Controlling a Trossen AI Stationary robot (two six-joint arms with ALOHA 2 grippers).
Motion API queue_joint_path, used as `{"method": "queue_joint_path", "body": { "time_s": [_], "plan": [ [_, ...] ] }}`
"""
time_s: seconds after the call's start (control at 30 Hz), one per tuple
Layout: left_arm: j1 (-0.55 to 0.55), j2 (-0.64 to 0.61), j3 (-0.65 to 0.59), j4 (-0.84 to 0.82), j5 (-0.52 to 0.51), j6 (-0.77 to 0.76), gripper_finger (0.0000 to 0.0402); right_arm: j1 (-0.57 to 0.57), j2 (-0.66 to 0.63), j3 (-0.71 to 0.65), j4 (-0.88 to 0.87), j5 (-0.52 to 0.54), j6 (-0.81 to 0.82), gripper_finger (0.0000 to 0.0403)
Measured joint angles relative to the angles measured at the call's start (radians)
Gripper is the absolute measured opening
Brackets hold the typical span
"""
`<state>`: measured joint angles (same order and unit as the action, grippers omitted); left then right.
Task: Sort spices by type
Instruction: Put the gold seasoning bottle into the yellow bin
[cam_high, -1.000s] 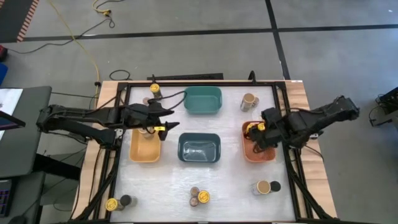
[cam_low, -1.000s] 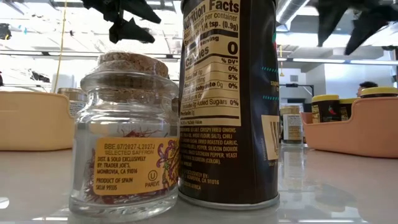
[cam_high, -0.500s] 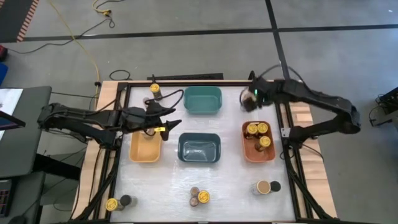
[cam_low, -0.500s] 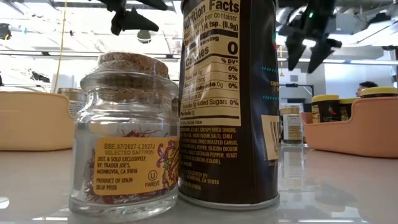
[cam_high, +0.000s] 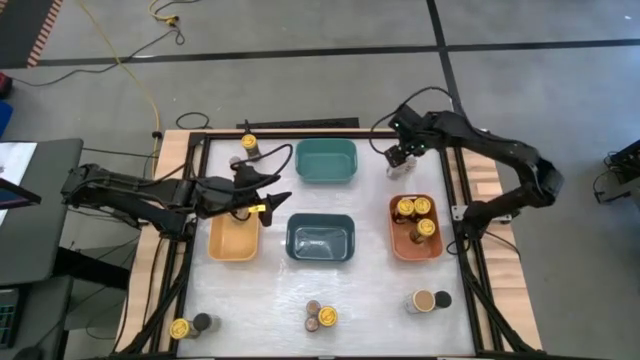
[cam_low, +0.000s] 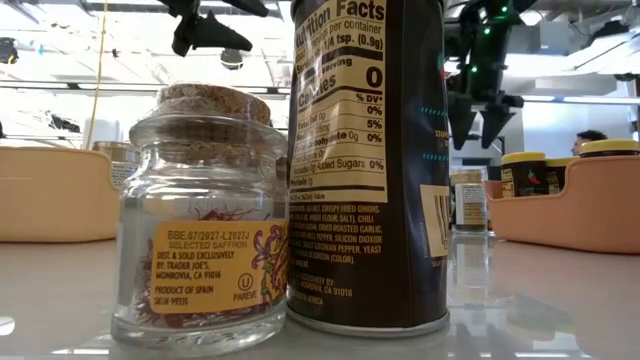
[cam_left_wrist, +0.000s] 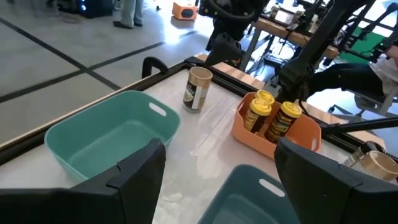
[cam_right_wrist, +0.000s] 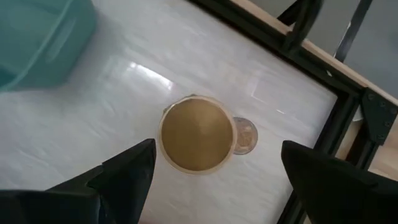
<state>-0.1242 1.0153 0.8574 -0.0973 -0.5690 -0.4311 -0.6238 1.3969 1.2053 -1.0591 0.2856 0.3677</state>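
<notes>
Looking down through the right wrist camera, I have the wide tan-topped jar (cam_right_wrist: 197, 133) almost dead centre between my two spread fingers (cam_right_wrist: 127, 171), so the right tool (cam_high: 402, 156) hangs directly above it with its jaws released and nothing in them. The jar stands upright at the far right of the surface (cam_high: 370, 290), near the frame corner, its long axis vertical and so in line with my approach from above. A small brown-topped jar (cam_right_wrist: 244, 134) sits touching or just beside it on the frame side, which I judge could crowd one finger as I descend. The orange bin (cam_high: 396, 245), already holding yellow-lidded jars (cam_high: 413, 208), lies just nearer than this pair. The left tool (cam_high: 262, 190) is well away, hovering open and empty over the yellow bin (cam_high: 232, 245), so the right arm is plainly the nearer one.
</notes>
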Motion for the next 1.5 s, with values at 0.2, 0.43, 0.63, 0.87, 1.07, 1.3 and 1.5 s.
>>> {"method": "queue_joint_path", "body": {
  "time_s": [0.2, 0.43, 0.63, 0.87, 1.07, 1.3, 1.5],
  "plan": [
    [0.000, 0.000, 0.000, -0.001, 0.001, 0.000, 0.0288, 0.003, 0.032, 0.000, -0.003, 0.000, -0.061, 0.0376],
    [0.000, 0.000, 0.000, -0.002, 0.003, 0.010, 0.0288, 0.002, 0.024, 0.000, 0.002, -0.018, -0.067, 0.0384],
    [0.000, 0.000, 0.000, -0.002, 0.003, 0.018, 0.0288, 0.001, 0.030, 0.000, 0.006, -0.023, -0.054, 0.0397],
    [0.000, 0.000, 0.000, -0.002, 0.004, 0.019, 0.0288, 0.012, 0.030, 0.000, 0.025, -0.023, 0.022, 0.0393],
    [0.000, 0.000, 0.000, -0.002, 0.013, 0.018, 0.0288, 0.015, 0.032, 0.000, 0.021, -0.023, 0.028, 0.0390],
    [0.000, 0.000, 0.000, -0.004, 0.023, 0.003, 0.0288, -0.038, 0.032, 0.000, 0.021, -0.089, 0.026, 0.0389],
    [0.000, 0.000, 0.000, -0.022, 0.023, 0.002, 0.0288, -0.070, 0.032, 0.000, 0.022, -0.086, 0.012, 0.0389]
  ]
}}
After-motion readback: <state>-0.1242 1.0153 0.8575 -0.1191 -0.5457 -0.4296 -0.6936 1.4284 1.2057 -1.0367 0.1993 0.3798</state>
